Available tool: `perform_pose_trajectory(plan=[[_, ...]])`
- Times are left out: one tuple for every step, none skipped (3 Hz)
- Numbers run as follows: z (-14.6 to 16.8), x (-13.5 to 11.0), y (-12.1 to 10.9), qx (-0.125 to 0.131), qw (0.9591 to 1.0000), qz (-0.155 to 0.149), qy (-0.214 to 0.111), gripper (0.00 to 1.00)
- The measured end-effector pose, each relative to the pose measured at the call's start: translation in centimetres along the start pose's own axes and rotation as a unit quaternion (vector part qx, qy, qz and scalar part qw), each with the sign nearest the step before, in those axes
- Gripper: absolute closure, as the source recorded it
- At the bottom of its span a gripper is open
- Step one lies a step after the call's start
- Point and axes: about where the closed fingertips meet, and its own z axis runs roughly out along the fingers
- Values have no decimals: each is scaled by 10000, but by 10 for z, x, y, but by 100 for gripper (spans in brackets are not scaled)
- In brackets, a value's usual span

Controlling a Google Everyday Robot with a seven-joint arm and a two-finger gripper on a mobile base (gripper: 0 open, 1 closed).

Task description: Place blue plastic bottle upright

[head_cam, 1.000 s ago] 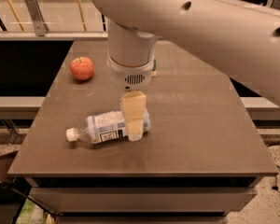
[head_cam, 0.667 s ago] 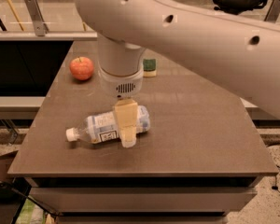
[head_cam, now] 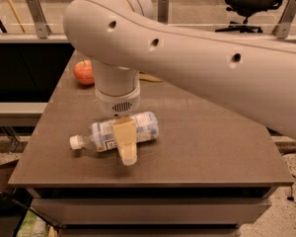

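white arm [head_cam: 197, 58]: smooth moulded shell, reaches over the table from the right.
table [head_cam: 212, 147]: flat brown matte top, faint grain.
blue plastic bottle [head_cam: 143, 125]: lies on its side near the table's front left, neck pointing left. clear bluish thin-wall cylinder, pale label [head_cam: 102, 136] round the middle. judged light; walls likely soft enough to dent; round and slick, so it may roll or twist. best hold looks to be across the mid-body at the label, then tip the base down.
pincer [head_cam: 127, 149]: tan, blunt, down over the bottle's middle. open, not clamped.
apple [head_cam: 83, 72]: red, round, glossy, back left, well apart.
cap [head_cam: 76, 142]: white, small.
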Motion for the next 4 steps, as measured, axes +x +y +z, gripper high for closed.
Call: perform_pose_trajectory(plan=[[11, 0, -7, -28, 9999, 89, 93, 0], [12, -1, -7, -21, 9999, 85, 90, 18], [12, -1, -7, -16, 9999, 82, 89, 39], [12, -1, -7, -10, 9999, 78, 88, 63]])
